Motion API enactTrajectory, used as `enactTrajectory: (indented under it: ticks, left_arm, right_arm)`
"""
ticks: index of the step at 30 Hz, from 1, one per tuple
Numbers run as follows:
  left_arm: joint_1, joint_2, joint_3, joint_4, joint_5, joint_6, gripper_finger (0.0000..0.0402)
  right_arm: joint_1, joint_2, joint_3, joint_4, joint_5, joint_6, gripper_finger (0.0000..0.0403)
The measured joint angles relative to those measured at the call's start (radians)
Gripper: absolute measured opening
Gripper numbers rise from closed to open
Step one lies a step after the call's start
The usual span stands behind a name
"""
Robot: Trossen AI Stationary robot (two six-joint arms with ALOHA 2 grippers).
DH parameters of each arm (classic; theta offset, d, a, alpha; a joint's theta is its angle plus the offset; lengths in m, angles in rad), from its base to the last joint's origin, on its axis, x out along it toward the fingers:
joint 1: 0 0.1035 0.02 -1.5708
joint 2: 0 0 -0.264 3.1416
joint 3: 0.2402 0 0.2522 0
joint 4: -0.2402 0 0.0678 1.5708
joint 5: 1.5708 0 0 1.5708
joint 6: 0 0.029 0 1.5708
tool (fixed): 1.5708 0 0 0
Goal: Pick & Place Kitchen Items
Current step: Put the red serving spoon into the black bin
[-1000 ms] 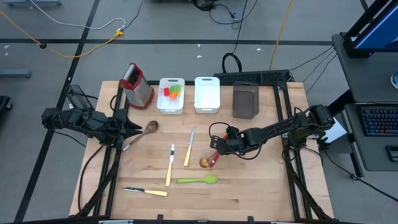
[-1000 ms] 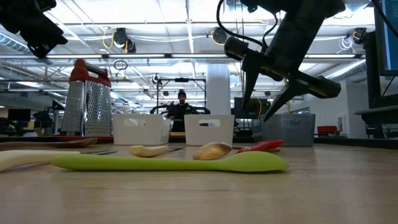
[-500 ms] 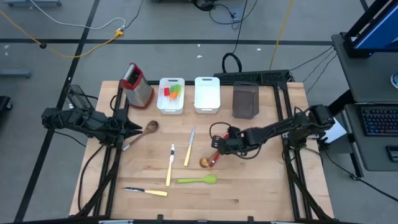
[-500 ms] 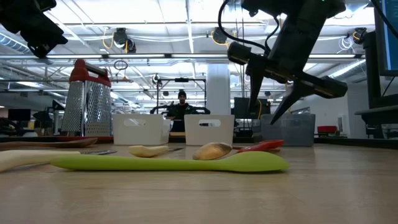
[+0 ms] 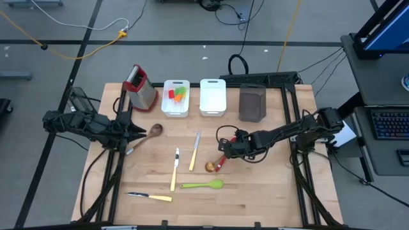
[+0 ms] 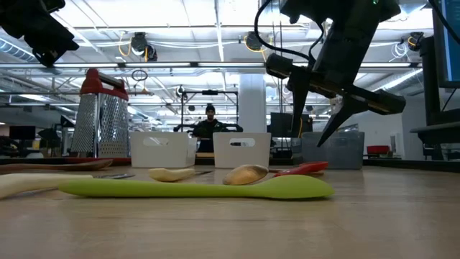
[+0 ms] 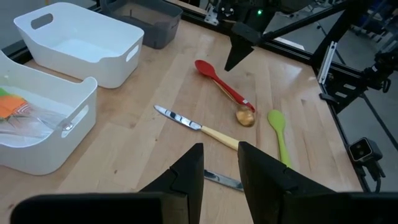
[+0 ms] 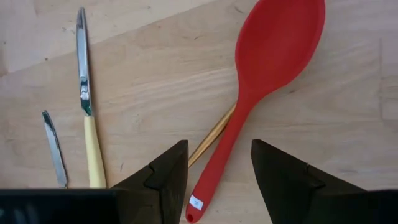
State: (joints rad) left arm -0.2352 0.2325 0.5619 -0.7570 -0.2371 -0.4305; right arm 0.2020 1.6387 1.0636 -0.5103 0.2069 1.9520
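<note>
The right gripper (image 8: 217,180) hovers with jaws apart, nothing held, the red spoon (image 8: 261,81) handle lying between them. A gold metal spoon (image 8: 212,134) crosses underneath, so closing could pinch both. The left gripper (image 7: 219,171) waits aside, jaws narrowly apart and empty.

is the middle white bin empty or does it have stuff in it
Empty. The high view shows only bare white floor inside the middle white rectangular plastic bin, while the white bin beside it holds orange and green utensils.

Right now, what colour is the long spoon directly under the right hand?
Red: the spoon is solid red, bowl and handle alike. The right wrist view shows it best.
</note>
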Motion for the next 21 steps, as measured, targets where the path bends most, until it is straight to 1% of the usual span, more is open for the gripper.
enactTrajectory:
  ticks: [5, 8, 9, 14, 21]
  left_arm:
    - [0.0, 0.0, 0.0, 0.001, 0.0, 0.0, 0.0102]
    - [0.0, 0.0, 0.0, 0.002, 0.0, 0.0, 0.0102]
    - [0.0, 0.0, 0.0, 0.003, 0.0, 0.0, 0.0102]
    - [0.0, 0.0, 0.0, 0.003, 0.0, 0.0, 0.0102]
    - [0.0, 0.0, 0.0, 0.003, -0.006, 0.003, 0.0102]
  right_arm:
    - [0.0, 0.001, -0.078, 0.12, 0.012, 0.032, 0.0169]
    - [0.0, 0.001, -0.116, 0.191, 0.074, 0.052, 0.0169]
    - [-0.005, 0.001, -0.123, 0.203, 0.081, 0.053, 0.0169]
    - [-0.025, 0.001, -0.124, 0.207, 0.002, 0.037, 0.0169]
    - [-0.032, 0.001, -0.124, 0.203, -0.002, 0.04, 0.0169]
